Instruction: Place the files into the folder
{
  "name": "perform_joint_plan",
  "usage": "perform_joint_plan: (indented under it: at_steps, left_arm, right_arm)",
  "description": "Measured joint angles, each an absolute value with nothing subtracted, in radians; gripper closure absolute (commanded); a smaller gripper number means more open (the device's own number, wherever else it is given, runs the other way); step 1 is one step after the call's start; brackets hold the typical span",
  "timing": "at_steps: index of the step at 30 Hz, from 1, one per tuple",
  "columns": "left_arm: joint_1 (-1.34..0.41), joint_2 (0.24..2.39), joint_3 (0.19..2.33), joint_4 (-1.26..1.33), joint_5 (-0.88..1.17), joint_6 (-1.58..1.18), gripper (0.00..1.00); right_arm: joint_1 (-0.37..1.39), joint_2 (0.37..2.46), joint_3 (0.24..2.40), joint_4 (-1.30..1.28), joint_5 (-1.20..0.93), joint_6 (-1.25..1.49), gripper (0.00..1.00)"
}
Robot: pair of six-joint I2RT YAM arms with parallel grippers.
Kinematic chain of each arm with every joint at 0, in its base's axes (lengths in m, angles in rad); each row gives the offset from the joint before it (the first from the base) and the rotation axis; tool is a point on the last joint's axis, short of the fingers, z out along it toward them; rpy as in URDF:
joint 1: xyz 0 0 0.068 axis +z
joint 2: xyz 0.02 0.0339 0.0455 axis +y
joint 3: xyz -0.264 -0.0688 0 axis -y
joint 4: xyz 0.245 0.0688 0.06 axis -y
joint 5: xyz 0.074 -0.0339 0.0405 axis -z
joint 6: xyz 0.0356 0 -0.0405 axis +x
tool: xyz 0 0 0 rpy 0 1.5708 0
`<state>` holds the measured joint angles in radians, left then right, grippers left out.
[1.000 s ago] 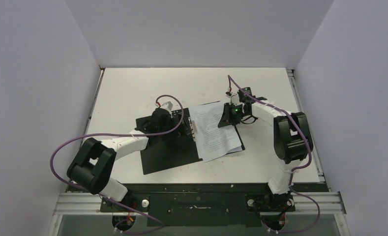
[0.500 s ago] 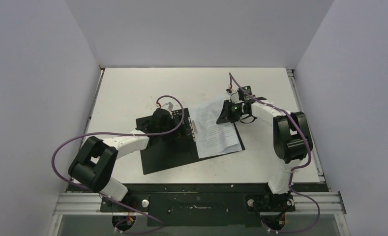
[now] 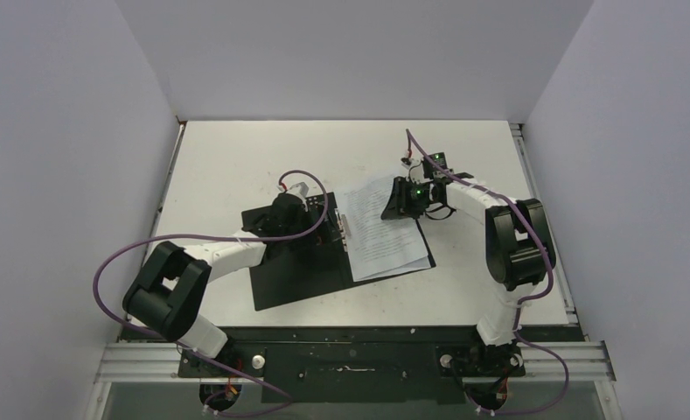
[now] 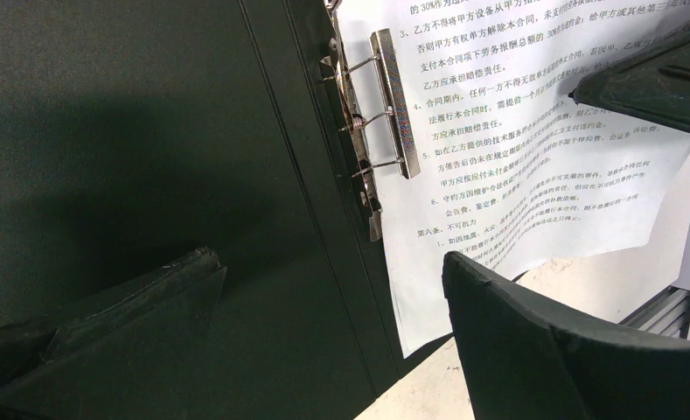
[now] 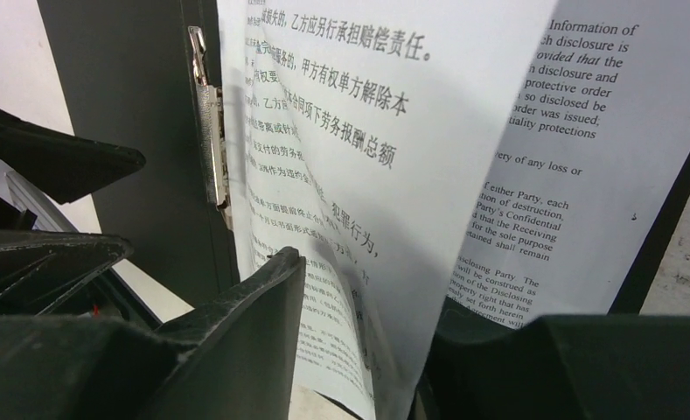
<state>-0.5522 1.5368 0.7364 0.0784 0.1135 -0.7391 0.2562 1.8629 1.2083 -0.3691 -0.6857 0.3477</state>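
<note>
Two fingers of the right gripper are opening around the top sheet of the files near its far right corner, and the sheet stands up between them in a curl instead of lying flat. Under it the other pages lie on the right half of the open folder. Their left margin is beneath the bar of the metal clip, and their near right corner lies on the cover, just inside its right edge. Whether the clip presses down on them I cannot tell.

The left gripper hangs over the left half of the folder just left of the clip, fingers spread, holding nothing.

My worry is the lifted sheet. Drawn further right, it could slide out from under the bar or crease where it bends; pushed left too hard, it could buckle against the clip. The stack sits askew, so any drag might pull the lower pages off the cover too. The spread left fingers are close enough to snag the clip wires.
</note>
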Motion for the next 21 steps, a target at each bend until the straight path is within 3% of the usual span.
perform_joint_plan:
  at_steps: [7,21]
  left_arm:
    - [-0.552,1.539,0.736,0.08,0.113,-0.738,0.03]
    - [-0.552,1.539,0.736,0.08,0.113,-0.736,0.03]
  right_arm:
    - [0.256,1.863,1.208,-0.387,-0.654,0.329,0.52]
    - [0.256,1.863,1.212,-0.445,-0.53,0.298,0.39]
